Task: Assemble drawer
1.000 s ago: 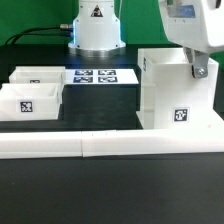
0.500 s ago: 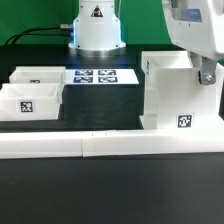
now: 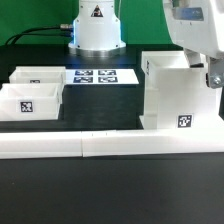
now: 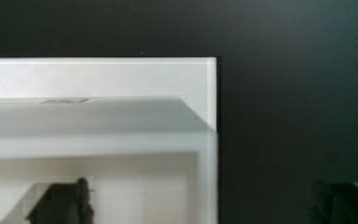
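The tall white drawer casing [image 3: 178, 95] stands on the exterior view's right, with a tag low on its front. Two small white trays sit on the left, one [image 3: 30, 101] with a tag facing the camera and one [image 3: 36, 75] behind it. My gripper [image 3: 208, 78] is at the casing's upper right edge. In the wrist view the gripper [image 4: 211, 205] is open, its dark fingers [image 4: 62, 203] wide apart on either side of the casing's wall [image 4: 208, 130]. It holds nothing.
A long low white L-shaped bar [image 3: 100, 146] runs along the front. The marker board [image 3: 102, 76] lies flat at the back middle, before the arm's base [image 3: 96, 30]. The table is black.
My gripper has moved right and slightly down along the casing's right side. The casing shifted a little to the right between the first two frames and has stayed still since.
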Available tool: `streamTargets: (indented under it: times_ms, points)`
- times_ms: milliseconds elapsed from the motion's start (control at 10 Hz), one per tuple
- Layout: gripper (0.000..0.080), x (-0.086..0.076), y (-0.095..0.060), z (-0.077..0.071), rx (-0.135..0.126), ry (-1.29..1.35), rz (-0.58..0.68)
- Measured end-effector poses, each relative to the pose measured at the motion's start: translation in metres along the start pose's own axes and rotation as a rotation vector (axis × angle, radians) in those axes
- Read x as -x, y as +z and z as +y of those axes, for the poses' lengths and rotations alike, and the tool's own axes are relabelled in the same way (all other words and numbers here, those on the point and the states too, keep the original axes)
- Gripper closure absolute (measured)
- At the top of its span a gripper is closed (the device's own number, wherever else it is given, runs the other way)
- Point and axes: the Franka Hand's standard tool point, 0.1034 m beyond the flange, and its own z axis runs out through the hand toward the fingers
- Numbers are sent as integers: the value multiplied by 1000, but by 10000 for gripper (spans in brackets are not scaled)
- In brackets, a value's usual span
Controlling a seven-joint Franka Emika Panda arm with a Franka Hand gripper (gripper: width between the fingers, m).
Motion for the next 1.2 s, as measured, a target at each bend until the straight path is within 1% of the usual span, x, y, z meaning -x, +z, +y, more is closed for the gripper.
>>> streamTargets:
  times_ms: [200,300,400,500,600,700,1000,1100,1200]
  points:
    - [151,0,0,0,0,-2,0]
    - [151,-1,-1,1,9,-58,-2]
    - [150,-5,-11,10,55,-196,-29]
    - [150,-5,-23,15,69,-240,-40]
    - [150,1,-30,23,96,-301,-57]
    - [150,4,-33,23,93,-320,-59]
    - [150,4,-31,24,95,-336,-59]
    - [150,2,-31,25,101,-461,-65]
    - [150,-5,-35,37,156,-656,-105]
